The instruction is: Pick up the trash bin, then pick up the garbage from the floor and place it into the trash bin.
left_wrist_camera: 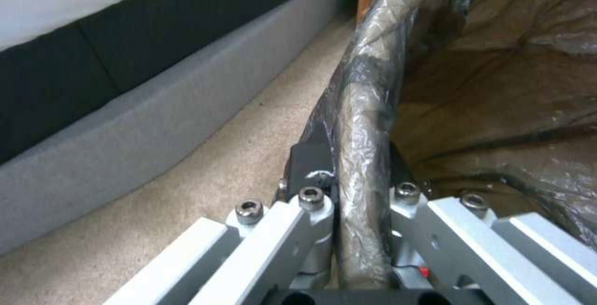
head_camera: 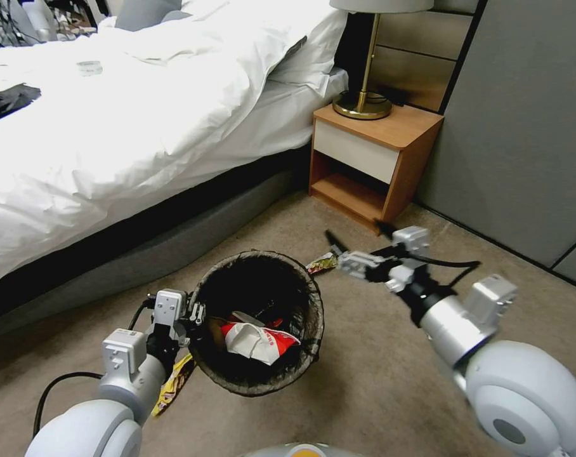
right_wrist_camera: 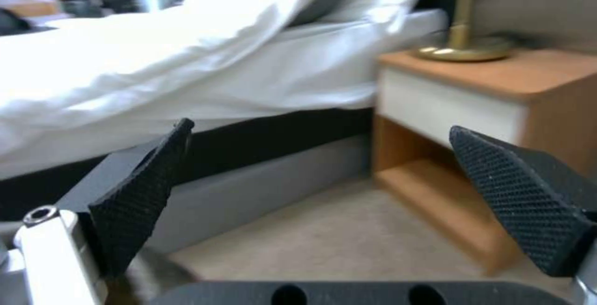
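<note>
While the left gripper (head_camera: 196,312) pinches the bin (head_camera: 257,381) by its rim, the round bin hangs tipped, its mouth turned up and toward the head camera, its long axis slanting away and down toward the carpet (head_camera: 377,381). From the left wrist, the jaws are pressed together on the rim (left_wrist_camera: 361,155), one finger (left_wrist_camera: 309,160) outside the wall and the other inside, with the bag-wrapped edge running straight out from between them. The bag (left_wrist_camera: 497,109) is thin, glossy, wrinkled brown-black film folded over the rim.

Inside the bin, beyond the left jaws, lies a crumpled red-and-white carton (head_camera: 257,341). Below and behind the left gripper, a yellow wrapper (head_camera: 172,384) lies flat on the carpet. A second, yellow-green wrapper (head_camera: 321,262) lies on the carpet just beyond the far rim.

Over that wrapper, the right gripper (head_camera: 358,238) hovers with its jaws spread wide and nothing between them; its pads (right_wrist_camera: 522,202) are black, wedge-shaped and finely knurled. Straight ahead of the right jaws stand the bed (right_wrist_camera: 186,76) with rumpled white linen and a grey upholstered base, and a wooden nightstand (right_wrist_camera: 497,109) with a white drawer front and a brass lamp (right_wrist_camera: 463,46)
</note>
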